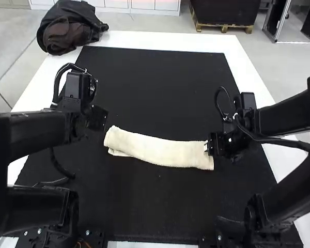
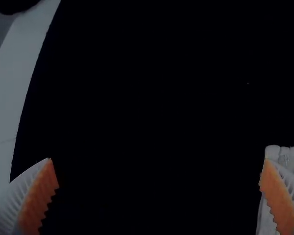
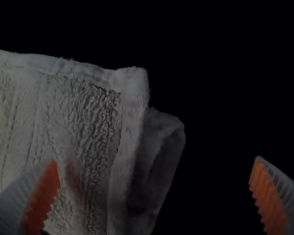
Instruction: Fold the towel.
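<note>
Under the right pincer [image 1: 208,148], towel's end [image 1: 202,159]

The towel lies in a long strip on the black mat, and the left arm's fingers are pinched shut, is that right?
Not quite: the left arm's fingers stand wide apart, as the left wrist view shows. The towel does lie in a long strip on the black mat.

Towel [image 1: 160,151]: creamy white, fuzzy
Fold: long, thin, a bit bent
Ends [image 1: 112,137]: bottom layer [image 1: 117,153] peeking out
Black mat [image 1: 144,206]: lying across the middle
</note>
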